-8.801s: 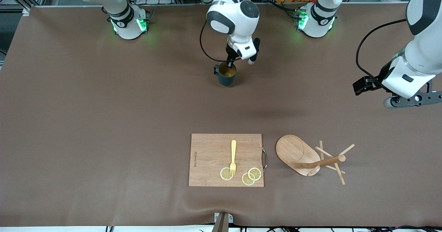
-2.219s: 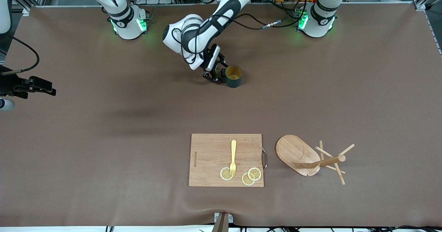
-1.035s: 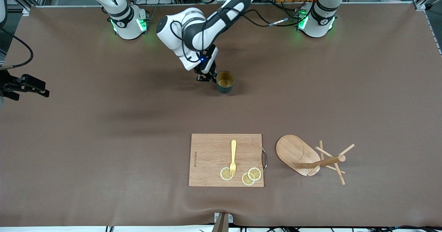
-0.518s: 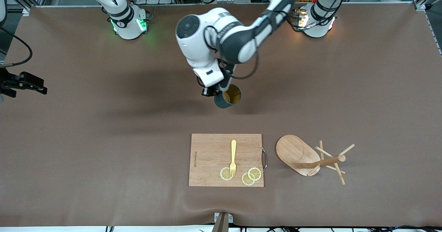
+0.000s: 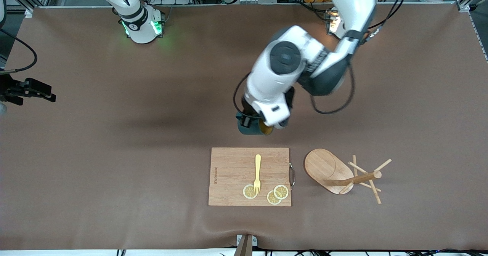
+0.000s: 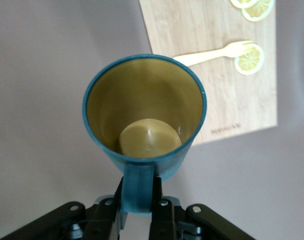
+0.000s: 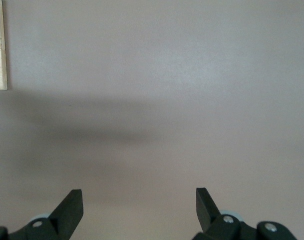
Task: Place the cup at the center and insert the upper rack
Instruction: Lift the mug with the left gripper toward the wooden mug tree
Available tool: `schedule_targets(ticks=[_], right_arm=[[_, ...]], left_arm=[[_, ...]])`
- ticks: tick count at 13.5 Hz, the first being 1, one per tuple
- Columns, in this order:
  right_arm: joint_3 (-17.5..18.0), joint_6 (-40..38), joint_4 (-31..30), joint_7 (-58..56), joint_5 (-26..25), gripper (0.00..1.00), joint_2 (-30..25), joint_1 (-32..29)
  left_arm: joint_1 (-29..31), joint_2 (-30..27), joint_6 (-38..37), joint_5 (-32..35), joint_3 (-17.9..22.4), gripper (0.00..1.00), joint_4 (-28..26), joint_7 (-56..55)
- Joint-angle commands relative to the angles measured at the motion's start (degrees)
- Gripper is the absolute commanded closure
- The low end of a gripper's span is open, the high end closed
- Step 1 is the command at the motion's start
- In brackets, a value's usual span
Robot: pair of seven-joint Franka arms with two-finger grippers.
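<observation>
The left gripper (image 6: 138, 212) is being kept clamped on the handle of the cup (image 6: 144, 112), a hold that is leaving the mouth free and the body hanging out ahead of the fingers. In the front view the cup (image 5: 249, 127) is being carried near the middle of the frame, just above the top edge of the cutting board (image 5: 232, 172); it is being held tilted, its tan inside turned sideways, and it is well clear of the table. The left arm is being reached down from its base at the upper right of the frame, with the wrist bent over the cup.

The mug tree (image 5: 335, 174) is standing upright at the lower right, pegs splayed in the air, not yet handled.

The right gripper (image 7: 139, 205) is being held wide apart and empty over bare cloth at the left edge of the front view (image 5: 28, 90); that arm is waiting.
</observation>
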Motion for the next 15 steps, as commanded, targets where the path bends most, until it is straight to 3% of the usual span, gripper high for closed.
schedule_targets(ticks=[1, 8, 11, 15], right_arm=[[0.2, -0.6, 0.2, 0.6, 1.0, 0.0, -0.1, -0.8], [0.9, -0.5, 0.0, -0.1, 1.1, 0.0, -0.2, -5.0], [7.8, -0.5, 0.1, 0.4, 1.0, 0.0, -0.5, -10.2], [8.7, -0.2, 0.0, 0.8, 0.9, 0.0, -0.6, -10.3]], left_arm=[[7.2, -4.6, 0.5, -9.7, -0.8, 1.0, -2.9, 11.1], [21.9, -4.1, -0.1, -33.3, -0.8, 1.0, -4.6, 33.0], [27.0, -3.1, -2.6, -42.4, -0.8, 1.0, -7.0, 40.8], [32.1, 0.0, -10.8, -48.8, -0.8, 1.0, -7.2, 50.1]])
